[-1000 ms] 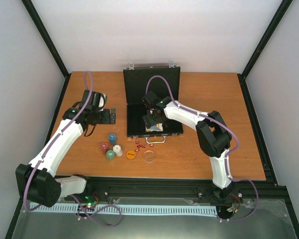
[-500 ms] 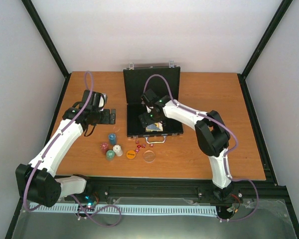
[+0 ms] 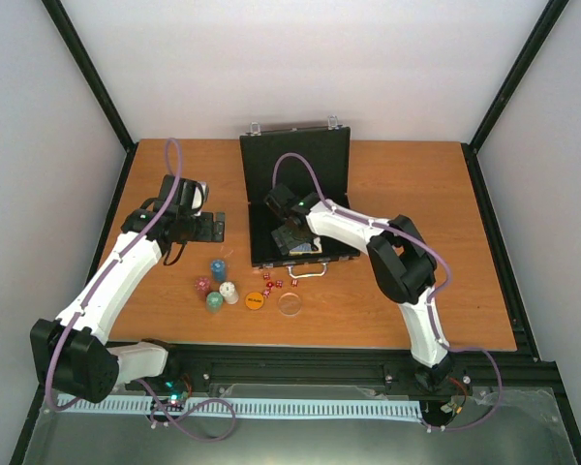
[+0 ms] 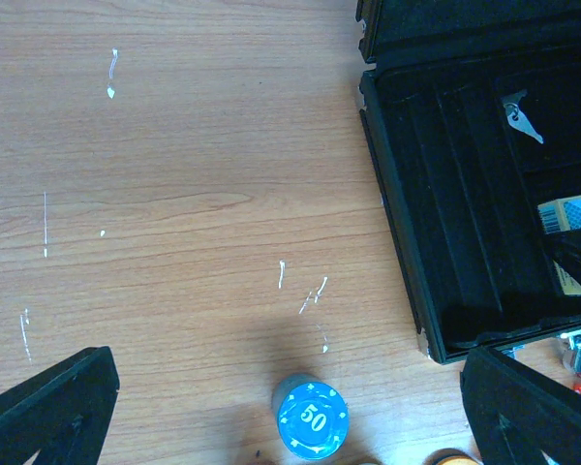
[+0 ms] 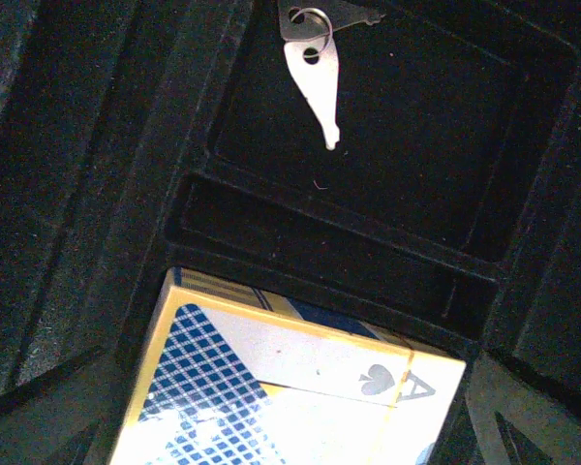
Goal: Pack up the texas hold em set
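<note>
The black briefcase (image 3: 321, 254) lies open in the middle of the table, its lid (image 3: 295, 160) standing up at the back. My right gripper (image 3: 290, 235) reaches into the case, open, with the blue-yellow card deck (image 5: 290, 387) lying in a tray compartment between its spread fingers. The deck also shows in the top view (image 3: 303, 248). My left gripper (image 3: 211, 228) hovers open and empty left of the case, above the blue chip stack (image 4: 313, 419). Blue (image 3: 218, 268), red (image 3: 202, 285), white (image 3: 229, 292) and green (image 3: 214, 301) stacks, an orange disc (image 3: 255, 300), a clear disc (image 3: 290, 304) and red dice (image 3: 271, 284) sit in front.
A small silver key (image 5: 315, 68) lies in a case compartment beyond the deck. The case's silver handle (image 3: 305, 273) sticks out toward the dice. White walls and black frame posts enclose the wooden table (image 3: 416, 242).
My right gripper has come down a little over the case, and the deck has stayed in the tray. The left arm has not moved.
</note>
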Robot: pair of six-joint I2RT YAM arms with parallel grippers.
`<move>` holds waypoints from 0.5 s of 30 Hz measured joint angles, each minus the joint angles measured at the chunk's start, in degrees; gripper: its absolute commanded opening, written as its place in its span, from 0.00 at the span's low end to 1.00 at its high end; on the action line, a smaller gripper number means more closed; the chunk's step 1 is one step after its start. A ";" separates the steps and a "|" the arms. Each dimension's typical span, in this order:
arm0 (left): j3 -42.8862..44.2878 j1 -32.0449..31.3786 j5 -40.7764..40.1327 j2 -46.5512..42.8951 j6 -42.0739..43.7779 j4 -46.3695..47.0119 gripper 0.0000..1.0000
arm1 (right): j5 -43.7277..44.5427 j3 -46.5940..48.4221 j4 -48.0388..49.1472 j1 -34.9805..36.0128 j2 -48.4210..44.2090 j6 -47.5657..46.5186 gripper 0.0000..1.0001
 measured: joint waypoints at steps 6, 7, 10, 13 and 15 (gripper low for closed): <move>0.00 0.00 -0.02 0.00 0.22 0.00 1.00 | -0.31 0.04 0.35 0.24 0.02 -1.33 1.00; 0.00 0.00 -0.02 0.00 0.24 0.00 1.00 | -0.85 0.04 0.48 0.17 0.02 -1.44 1.00; 0.00 0.00 -0.02 0.00 0.31 0.00 1.00 | -3.58 0.00 1.05 0.02 -0.22 -1.99 1.00; 0.00 0.00 -0.04 0.00 0.37 0.00 1.00 | -7.52 0.00 1.60 0.07 -1.66 -2.75 1.00; 0.00 0.00 -0.04 0.00 0.44 0.00 1.00 | -9.31 0.00 1.92 0.07 -3.39 -2.84 1.00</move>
